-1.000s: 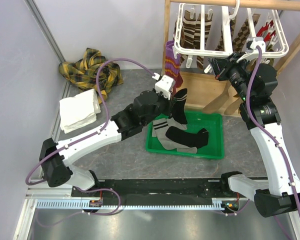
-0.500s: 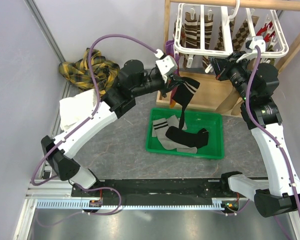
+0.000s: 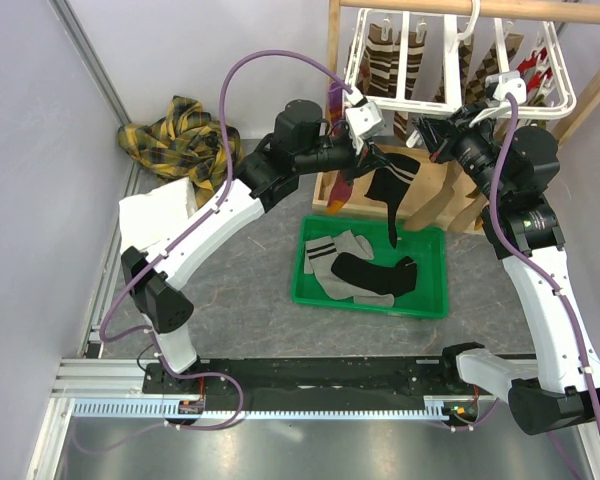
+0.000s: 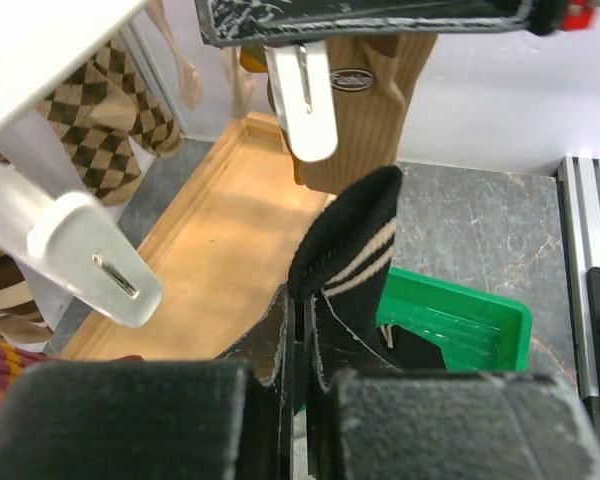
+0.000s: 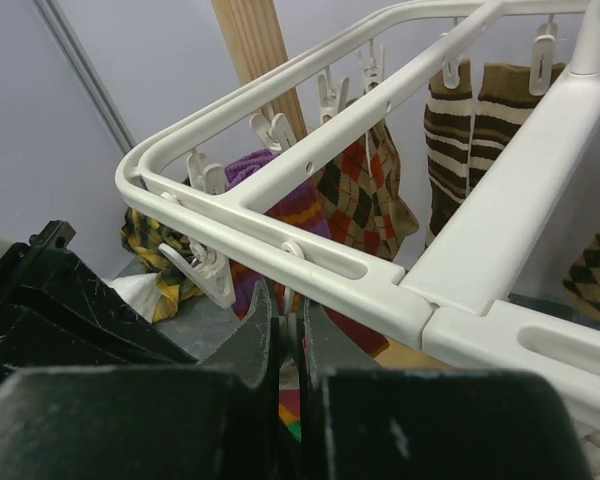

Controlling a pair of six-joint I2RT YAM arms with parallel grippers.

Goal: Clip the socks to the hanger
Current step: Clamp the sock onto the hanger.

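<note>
The white hanger [image 3: 378, 103] hangs from a wooden frame at the back, with brown striped and checked socks [image 3: 385, 60] clipped to it. My left gripper [image 3: 372, 150] is shut on the cuff of a black sock with pale bands [image 3: 392, 190], held just below the hanger's front edge. In the left wrist view the sock [image 4: 355, 230] sticks up from the gripper [image 4: 302, 330], below two white clips [image 4: 305, 95]. My right gripper [image 3: 432, 135] is shut on a dangling clip [image 5: 291, 305] under the hanger's front bar [image 5: 280, 235].
A green tray [image 3: 430, 300] below holds a grey sock [image 3: 330, 265] and a black sock [image 3: 375, 272]. A yellow plaid cloth [image 3: 180, 135] and a folded white towel [image 3: 160, 210] lie at the left. The wooden frame post [image 3: 332, 60] stands beside my left gripper.
My left arm has lifted the black sock out of the tray, up and to the right, to the hanger's front edge. The right arm has stayed still on its clip.
</note>
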